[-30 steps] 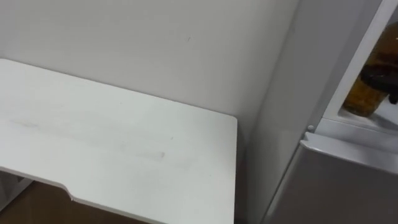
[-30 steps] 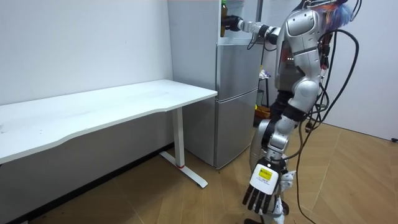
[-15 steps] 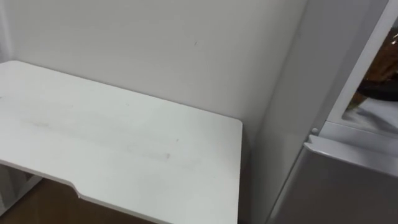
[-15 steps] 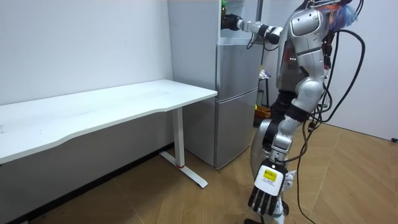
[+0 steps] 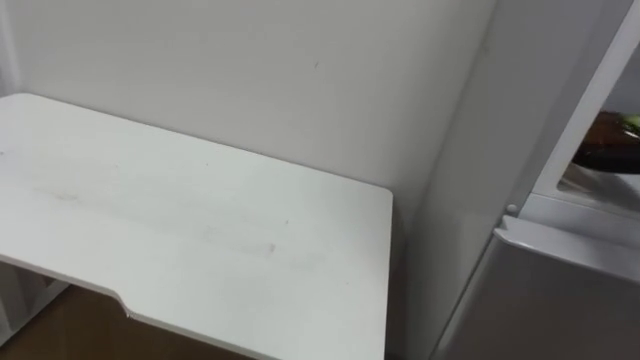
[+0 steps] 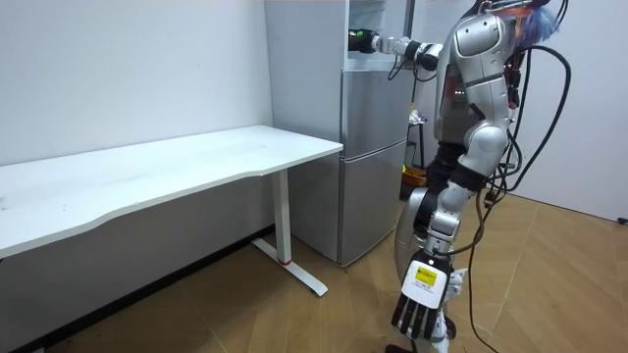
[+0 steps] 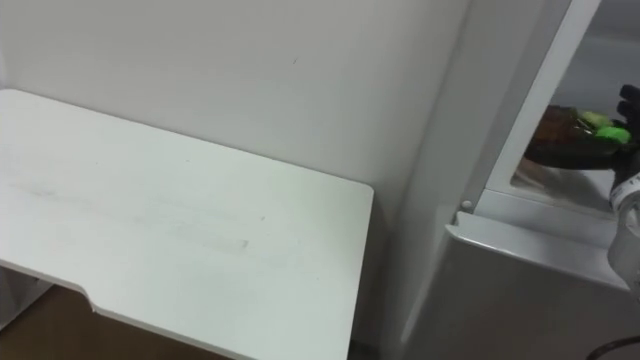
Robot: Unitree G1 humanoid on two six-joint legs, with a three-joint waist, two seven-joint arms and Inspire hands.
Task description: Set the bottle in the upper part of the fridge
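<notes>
A dark bottle (image 7: 562, 137) with a green cap is seen nearly level inside the upper fridge (image 7: 530, 203), its print too blurred to be read, just beside the edge-cropped right hand (image 7: 630, 103), whose fingers' hold cannot be told, while the left hand (image 6: 417, 306) is shown hanging, fingers straight, in the room view.

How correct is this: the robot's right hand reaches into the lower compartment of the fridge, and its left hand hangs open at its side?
Not quite: the right hand reaches into the upper compartment of the fridge, as the room view shows. The left hand does hang open at its side.
</notes>
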